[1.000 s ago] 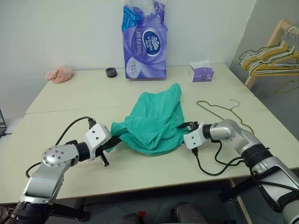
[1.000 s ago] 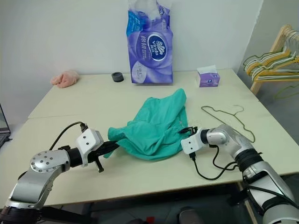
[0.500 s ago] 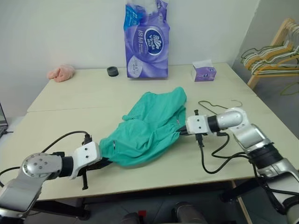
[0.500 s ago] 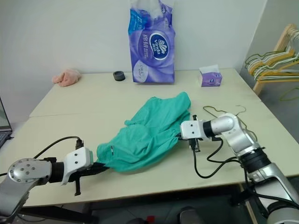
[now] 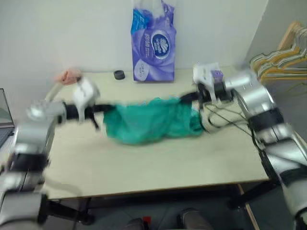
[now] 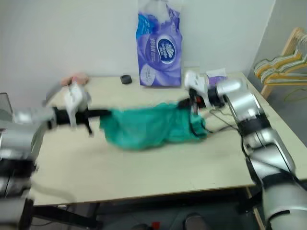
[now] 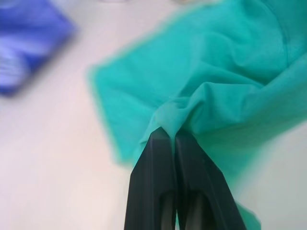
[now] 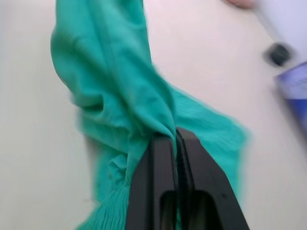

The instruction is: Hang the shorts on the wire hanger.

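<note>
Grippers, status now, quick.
Left gripper: shut on the shorts.
Right gripper: shut on the shorts.

**Shorts held up between both pincers**

The shorts [image 6: 151,127] hung stretched between the left pincer [image 6: 102,114] and the right pincer [image 6: 184,102], each clamped on an end. Beyond the right pincer stood a purple pack [image 6: 159,45]; hangers [image 6: 280,67] hung far off its right.

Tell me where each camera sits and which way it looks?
Head cameras: look forward and down over the beige table; both arms show, stretching the teal-green fabric shorts.
Left wrist camera: looks along the left gripper, pinching the shorts.
Right wrist camera: looks along the right gripper, also pinching.
All views share the shorts.
</note>
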{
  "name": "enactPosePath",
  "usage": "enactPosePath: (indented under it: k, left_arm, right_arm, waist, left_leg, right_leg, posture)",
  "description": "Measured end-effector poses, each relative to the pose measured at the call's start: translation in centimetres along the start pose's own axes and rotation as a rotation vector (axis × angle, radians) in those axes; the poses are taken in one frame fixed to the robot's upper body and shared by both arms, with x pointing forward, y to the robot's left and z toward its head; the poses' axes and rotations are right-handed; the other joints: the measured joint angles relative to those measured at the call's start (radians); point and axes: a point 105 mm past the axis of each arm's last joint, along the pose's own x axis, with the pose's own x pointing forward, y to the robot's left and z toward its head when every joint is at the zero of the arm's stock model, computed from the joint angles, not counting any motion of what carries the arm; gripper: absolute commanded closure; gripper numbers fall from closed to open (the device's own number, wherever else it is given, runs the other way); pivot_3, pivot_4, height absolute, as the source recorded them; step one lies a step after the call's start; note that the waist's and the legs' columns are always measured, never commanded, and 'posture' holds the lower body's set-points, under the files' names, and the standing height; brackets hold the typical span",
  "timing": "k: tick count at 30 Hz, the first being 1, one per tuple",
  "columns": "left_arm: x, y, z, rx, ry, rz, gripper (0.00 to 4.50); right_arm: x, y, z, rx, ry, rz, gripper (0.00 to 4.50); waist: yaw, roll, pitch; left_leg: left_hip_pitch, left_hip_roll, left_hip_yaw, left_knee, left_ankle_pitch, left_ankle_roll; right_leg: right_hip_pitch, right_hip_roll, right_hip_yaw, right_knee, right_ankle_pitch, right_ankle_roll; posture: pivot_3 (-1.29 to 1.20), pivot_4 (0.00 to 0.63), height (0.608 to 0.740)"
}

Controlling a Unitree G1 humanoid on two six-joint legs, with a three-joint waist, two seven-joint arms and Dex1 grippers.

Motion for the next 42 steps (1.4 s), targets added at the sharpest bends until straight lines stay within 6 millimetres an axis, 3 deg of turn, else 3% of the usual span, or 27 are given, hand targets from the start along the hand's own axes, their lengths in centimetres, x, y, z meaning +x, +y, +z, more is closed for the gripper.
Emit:
enactPosePath:
  k: [1, 2, 5, 8, 10, 12, 14, 15, 16, 17, 18, 20, 21, 23, 26, 28, 31, 34, 38, 42]
  left_arm:
    - [0.2, 4.4, 2.5, 0.056, 0.014, 0.218, 4.5]
    - [-0.7, 7.1, 5.1, 0.108, -0.023, 0.361, 4.5]
    - [-4.7, 11.9, 12.9, 0.331, -0.152, 0.705, 4.5]
    - [-9.2, 13.3, 18.7, 0.666, -0.228, 0.922, 4.5]
    - [-10.8, 12.6, 20.8, 0.856, -0.282, 0.938, 4.5]
    - [-9.7, 11.6, 18.9, 0.928, -0.256, 0.827, 4.5]
    - [-6.4, 9.6, 12.6, 0.909, -0.142, 0.581, 4.5]
    - [-4.2, 7.3, 6.8, 0.844, -0.044, 0.391, 4.5]
    - [-2.9, 4.8, 1.5, 0.773, 0.053, 0.226, 4.5]
    - [-2.6, 2.5, -2.3, 0.705, 0.121, 0.105, 4.5]
    - [-2.9, -1.3, -6.9, 0.607, 0.19, -0.058, 4.5]
    - [-4.2, -8.2, -12.3, 0.429, 0.274, -0.314, 4.5]
    - [-5.3, -11.4, -14.0, 0.344, 0.31, -0.425, 4.5]
    - [-6.8, -13.7, -14.2, 0.271, 0.334, -0.512, 4.5]
    - [-8.9, -14.4, -11.3, 0.21, 0.308, -0.549, 4.5]
    - [-10.0, -15.5, -10.2, 0.176, 0.305, -0.615, 4.5]
    - [-12.5, -18.1, -10.4, 0.083, 0.346, -0.776, 4.5]
    - [-14.2, -20.1, -10.7, 0.049, 0.373, -0.879, 4.5]
    - [-15.2, -21.8, -10.7, 0.049, 0.375, -0.95, 4.5]
    - [-15.3, -22.1, -10.6, 0.07, 0.367, -0.967, 4.5]
  right_arm:
    - [0.3, -2.8, 2.1, -0.132, 0.038, -0.163, 4.46]
    - [0.3, -4.2, 4.6, -0.237, 0.014, -0.261, 4.46]
    - [-1.3, -7.2, 10.8, -0.499, -0.087, -0.541, 4.46]
    - [-4.1, -8.5, 15.3, -0.661, -0.231, -0.74, 4.46]
    - [-6.1, -8.8, 16.1, -0.744, -0.301, -0.819, 4.46]
    - [-6.4, -8.2, 15.0, -0.806, -0.327, -0.813, 4.46]
    - [-4.4, -6.0, 12.0, -0.831, -0.337, -0.691, 4.46]
    - [-2.3, -3.8, 8.9, -0.818, -0.324, -0.56, 4.46]
    - [-0.6, -1.6, 5.7, -0.784, -0.292, -0.442, 4.46]
    - [0.6, 0.4, 3.4, -0.752, -0.271, -0.342, 4.46]
    - [1.8, 3.1, 0.5, -0.708, -0.25, -0.215, 4.46]
    - [3.0, 7.5, -4.1, -0.608, -0.205, -0.033, 4.46]
    - [3.2, 9.5, -6.0, -0.554, -0.188, 0.048, 4.46]
    - [3.2, 11.1, -6.9, -0.523, -0.19, 0.119, 4.46]
    - [2.6, 11.6, -4.4, -0.545, -0.297, 0.157, 4.46]
    - [1.9, 13.2, -4.0, -0.531, -0.339, 0.235, 4.46]
    - [-0.4, 18.2, -6.6, -0.43, -0.289, 0.482, 4.46]
    - [-2.2, 21.3, -8.1, -0.374, -0.219, 0.641, 4.46]
    - [-4.0, 22.6, -9.4, -0.328, -0.129, 0.716, 4.46]
    - [-4.7, 22.6, -9.7, -0.299, -0.085, 0.726, 4.46]
  waist:
    - [-0.009, -0.002, -0.001]
    - [-0.026, -0.004, -0.004]
    - [-0.066, -0.005, -0.006]
    - [-0.091, -0.005, -0.006]
    - [-0.095, -0.004, -0.006]
    - [-0.094, 0.002, -0.012]
    - [-0.088, 0.009, -0.017]
    - [-0.089, 0.009, -0.018]
    - [-0.094, 0.005, -0.015]
    - [-0.101, 0.003, -0.013]
    - [-0.113, 0.002, -0.014]
    - [-0.122, 0.0, -0.013]
    - [-0.122, -0.001, -0.012]
    - [-0.115, -0.002, -0.01]
    - [-0.095, -0.003, -0.011]
    - [-0.076, -0.002, -0.011]
    - [-0.032, -0.001, -0.012]
    - [-0.012, 0.0, -0.011]
    - [0.006, -0.001, -0.011]
    - [0.009, 0.0, -0.011]
  left_leg:
    - [-0.013, -0.001, 0.0, -0.001, 0.002, -0.004]
    - [-0.029, -0.001, 0.001, -0.001, 0.008, -0.015]
    - [-0.05, -0.001, 0.008, -0.003, 0.006, -0.026]
    - [-0.064, -0.002, 0.008, -0.007, 0.004, -0.028]
    - [-0.06, -0.002, 0.008, -0.018, 0.004, -0.028]
    - [-0.058, -0.002, 0.008, -0.019, 0.004, -0.028]
    - [-0.048, -0.001, 0.009, -0.021, 0.004, -0.027]
    - [-0.036, -0.001, 0.011, -0.019, 0.004, -0.026]
    - [-0.027, -0.002, 0.012, -0.017, 0.004, -0.02]
    - [-0.025, -0.001, 0.012, -0.018, 0.005, -0.015]
    - [-0.023, 0.0, 0.011, -0.017, 0.006, -0.013]
    - [-0.022, 0.001, 0.007, -0.01, 0.006, -0.013]
    - [-0.024, 0.002, 0.004, -0.003, 0.006, -0.013]
    - [-0.023, 0.001, 0.001, 0.0, 0.006, -0.013]
    - [-0.015, 0.001, -0.004, -0.001, 0.006, -0.012]
    - [-0.005, 0.002, -0.01, -0.002, 0.004, -0.012]
    - [-0.005, 0.002, -0.018, -0.001, 0.002, -0.012]
    - [-0.005, 0.0, -0.018, 0.0, 0.002, -0.012]
    - [0.011, 0.001, -0.018, -0.002, 0.002, -0.012]
    - [0.012, 0.002, -0.018, -0.003, 0.002, -0.012]
  right_leg:
    - [-0.015, -0.003, 0.001, 0.001, 0.001, 0.001]
    - [-0.032, -0.005, 0.002, 0.002, 0.001, 0.002]
    - [-0.063, -0.01, 0.003, 0.016, 0.0, 0.004]
    - [-0.083, -0.011, 0.002, 0.018, 0.0, 0.004]
    - [-0.082, -0.011, 0.003, 0.017, 0.0, 0.004]
    - [-0.079, -0.011, 0.003, 0.016, -0.002, 0.005]
    - [-0.063, -0.01, 0.004, 0.011, -0.008, 0.008]
    - [-0.048, -0.009, 0.007, 0.003, -0.013, 0.002]
    - [-0.041, -0.008, 0.008, 0.009, -0.013, 0.002]
    - [-0.04, -0.007, 0.009, 0.011, -0.01, -0.001]
    - [-0.038, -0.007, 0.009, 0.014, -0.009, -0.002]
    - [-0.037, -0.006, 0.006, 0.02, -0.008, -0.003]
    - [-0.037, -0.005, 0.003, 0.026, -0.008, -0.004]
    - [-0.037, -0.005, 0.001, 0.032, -0.008, -0.004]
    - [-0.027, -0.004, -0.004, 0.031, -0.009, -0.005]
    - [-0.013, -0.004, -0.011, 0.023, -0.011, -0.006]
    - [-0.005, -0.005, -0.02, 0.015, -0.011, -0.006]
    - [-0.005, -0.006, -0.02, 0.015, -0.011, -0.007]
    - [0.007, -0.005, -0.02, 0.014, -0.018, -0.012]
    - [0.011, -0.004, -0.021, 0.015, -0.019, -0.014]
  posture:
    - [-0.17, 0.0, 0.74]
    - [-0.17, 0.0, 0.74]
    - [-0.17, 0.0, 0.74]
    - [-0.16, 0.0, 0.74]
    - [-0.16, 0.001, 0.74]
    - [-0.15, 0.007, 0.74]
    - [-0.15, 0.008, 0.74]
    - [-0.14, 0.012, 0.74]
    - [-0.14, 0.012, 0.74]
    - [-0.14, 0.013, 0.74]
    - [-0.14, 0.013, 0.74]
    - [-0.14, 0.013, 0.74]
    - [-0.14, 0.013, 0.74]
    - [-0.14, 0.012, 0.74]
    - [-0.14, 0.007, 0.74]
    - [-0.14, 0.007, 0.74]
    - [-0.15, 0.005, 0.74]
    - [-0.15, 0.007, 0.74]
    - [-0.16, 0.009, 0.74]
    - [-0.16, 0.011, 0.74]
